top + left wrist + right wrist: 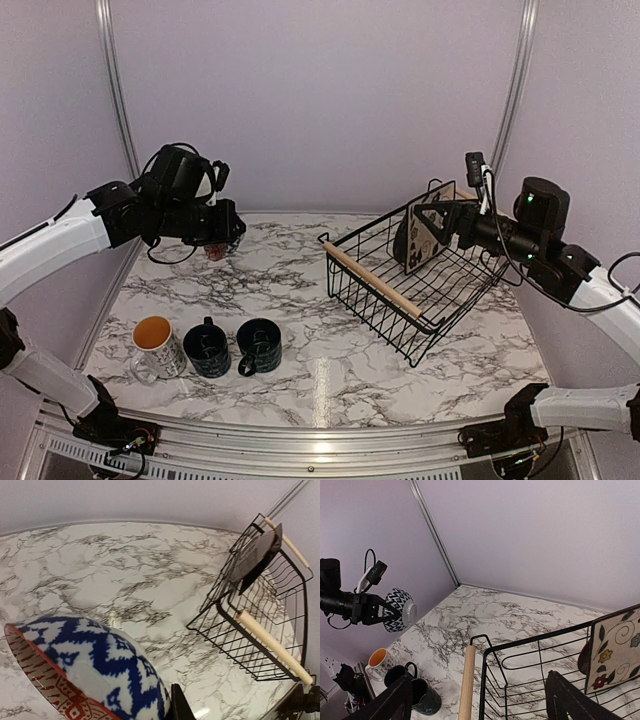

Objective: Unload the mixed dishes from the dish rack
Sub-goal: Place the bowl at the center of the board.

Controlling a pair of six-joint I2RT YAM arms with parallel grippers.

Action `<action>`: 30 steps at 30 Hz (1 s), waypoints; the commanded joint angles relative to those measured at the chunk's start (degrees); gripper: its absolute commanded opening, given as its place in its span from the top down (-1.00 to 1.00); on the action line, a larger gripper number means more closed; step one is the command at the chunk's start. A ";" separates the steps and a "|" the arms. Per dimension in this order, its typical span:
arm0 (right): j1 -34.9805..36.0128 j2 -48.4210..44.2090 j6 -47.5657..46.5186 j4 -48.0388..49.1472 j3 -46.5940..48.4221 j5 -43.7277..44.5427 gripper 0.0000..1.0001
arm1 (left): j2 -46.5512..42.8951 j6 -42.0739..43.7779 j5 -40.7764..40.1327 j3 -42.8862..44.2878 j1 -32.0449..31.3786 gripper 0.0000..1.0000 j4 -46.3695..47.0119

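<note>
My left gripper (222, 243) is shut on the small patterned bowl (214, 252), held in the air over the table's back left. Up close the bowl (85, 670) shows a blue-and-white zigzag outside and a red patterned rim, with one dark finger (180, 707) beside it. The black wire dish rack (420, 290) stands on the right with the square patterned plate (430, 238) upright inside. My right gripper (450, 225) hovers at the plate, open (480, 677); the plate (615, 650) lies to its right, not between the fingers. A white mug (155, 345) and two dark mugs (207, 350) (258, 345) stand front left.
The rack's near wooden handle (467, 685) runs below my right gripper's open fingers. Marble tabletop (300, 260) stretches between the mugs and the rack. Purple walls and metal corner posts (115, 90) close in the back and sides.
</note>
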 commanded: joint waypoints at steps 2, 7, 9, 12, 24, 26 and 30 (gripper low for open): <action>-0.27 0.88 -1.88 -2.41 2.69 1.93 -0.77 | 1.12 4.88 -19.75 -1.49 4.03 1.00 -18.23; -0.24 0.65 -2.31 -3.56 2.71 3.28 -0.77 | 3.83 3.88 -19.84 -4.80 6.57 1.00 -19.09; -0.25 0.48 -2.32 -3.72 2.47 3.39 -0.77 | 5.16 3.60 -20.04 -6.09 7.17 1.00 -19.04; -0.25 0.29 -2.31 -3.99 2.15 3.55 -0.77 | 7.42 3.22 -21.24 -7.89 8.20 1.00 -19.03; -0.24 -0.33 -2.16 -4.44 1.27 3.92 -0.77 | 13.13 3.80 -17.96 -15.23 11.99 1.00 -12.04; -0.27 -0.38 -2.07 -4.51 1.21 3.85 -0.77 | 14.27 3.89 -17.14 -15.77 12.66 1.00 -11.22; -0.24 -0.65 -2.01 -4.77 1.14 4.04 -0.77 | 15.70 3.81 -16.00 -16.50 13.02 1.00 -9.98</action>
